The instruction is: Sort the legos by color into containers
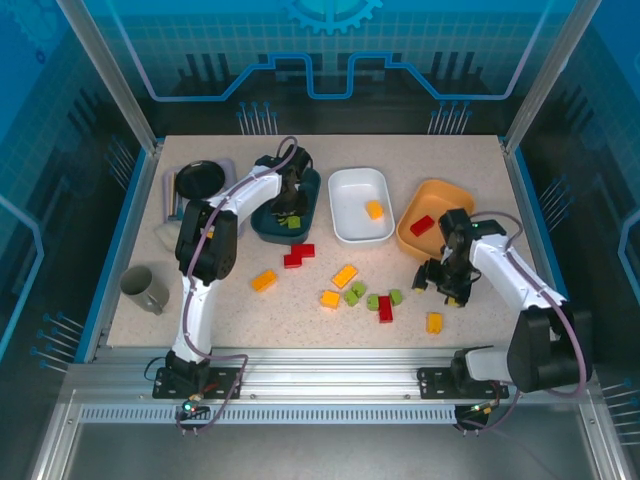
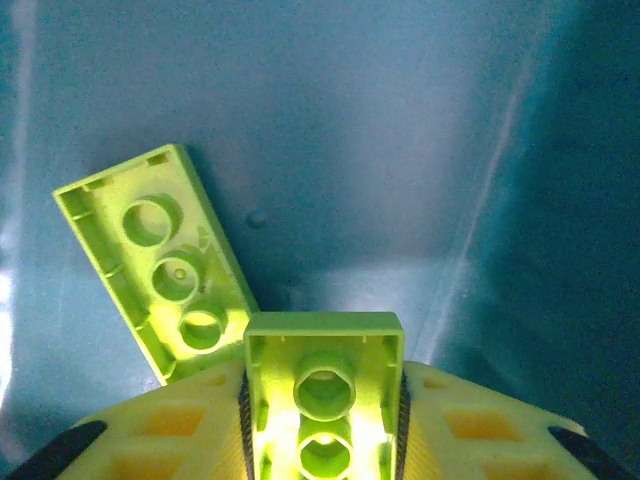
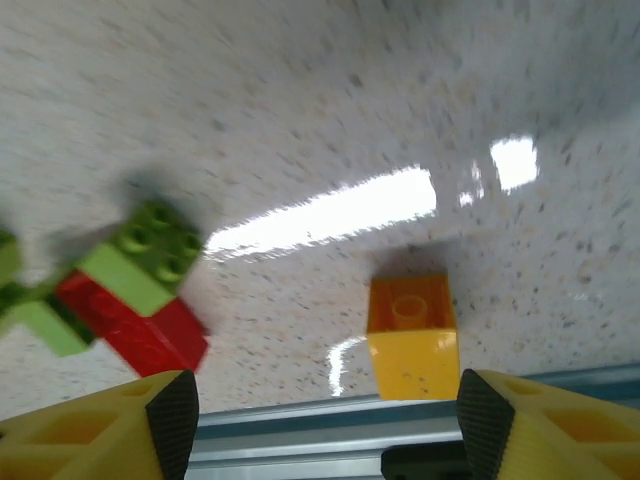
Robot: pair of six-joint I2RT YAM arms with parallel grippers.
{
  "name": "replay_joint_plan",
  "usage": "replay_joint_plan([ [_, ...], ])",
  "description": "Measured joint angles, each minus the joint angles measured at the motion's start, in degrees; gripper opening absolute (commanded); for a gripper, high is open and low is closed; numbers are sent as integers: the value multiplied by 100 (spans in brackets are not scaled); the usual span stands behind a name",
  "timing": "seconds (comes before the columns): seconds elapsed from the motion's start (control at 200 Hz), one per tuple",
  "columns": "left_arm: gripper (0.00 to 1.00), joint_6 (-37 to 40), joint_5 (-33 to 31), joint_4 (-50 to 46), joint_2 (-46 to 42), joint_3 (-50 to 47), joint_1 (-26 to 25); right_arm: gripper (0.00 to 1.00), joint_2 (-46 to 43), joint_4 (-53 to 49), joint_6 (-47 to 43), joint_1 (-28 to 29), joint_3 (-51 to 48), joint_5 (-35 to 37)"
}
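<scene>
now the left end effector point(image 2: 323, 405) is clenched on a green lego point(image 2: 322, 345) inside the teal tray point(image 2: 400, 150), near the back edge of the bench point(image 1: 300, 312), just beside another green lego point(image 2: 160, 260). the right end effector point(image 3: 330, 415) is released, over a yellow lego point(image 3: 412, 335) near the front edge.

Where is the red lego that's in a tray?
Top view: the red lego lies in the orange tray at the right, beside the white tray.
</scene>
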Motion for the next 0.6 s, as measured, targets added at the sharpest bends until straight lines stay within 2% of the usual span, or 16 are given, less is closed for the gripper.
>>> replay_joint_plan([
  [0.095,59,94,90,4,0,0,0,72,313,-48,105,-4,-295,4],
  [0.215,69,55,153,0,-2,0,0,71,577,-66,170,-2,-387,4],
  [0.335,71,52,151,0,-42,0,-24,67,702,-61,210,42,-387,15],
  [0.41,71,2,149,-2,-127,0,-50,61,817,-57,258,116,-387,26],
  [0.555,72,-138,149,0,-562,-7,-177,54,1097,11,293,201,-402,-4],
  [0.6,72,-201,146,2,-739,-9,-225,49,1200,52,282,201,-407,0],
])
